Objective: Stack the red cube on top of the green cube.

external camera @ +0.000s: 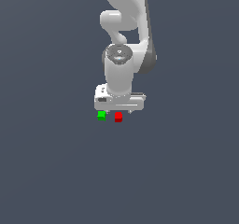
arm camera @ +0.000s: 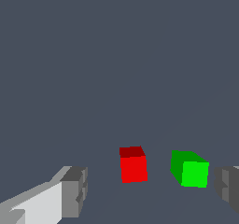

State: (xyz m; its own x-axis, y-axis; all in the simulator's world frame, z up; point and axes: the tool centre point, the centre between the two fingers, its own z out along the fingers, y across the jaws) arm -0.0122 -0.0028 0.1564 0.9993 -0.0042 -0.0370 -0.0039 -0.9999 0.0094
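Exterior view first: we see the white arm [external camera: 123,41] coming down from the top of the frame, with the hand [external camera: 119,107] hanging low over the plain dark grey surface [external camera: 56,171]. Right under it sit the two little blocks, the green cube [external camera: 101,115] toward the exterior view's left and the red cube [external camera: 118,117] just beside it toward the exterior view's right, with a small gap between them, so they're close but not touching. Both rest flat on the surface, and the red cube isn't on top of the green one, so the stack is not yet done. From this angle the body of the hand hides the fingers, so we can't read the grip from here. Over on the wrist view things get clearer (this camera is way more useful for the fingers): the red cube [arm camera: 133,164] sits about in the middle between the two grey fingertips [arm camera: 74,192], while the green cube [arm camera: 189,168] sits off to one side, close to the other fingertip, which is cut off at the frame edge. We'd call the hand spread wide, with a clear gap on each side of the red cube and nothing held between the pads. Neither fingertip looks to be touching either cube. Both cubes look the same size and much smaller than the hand.
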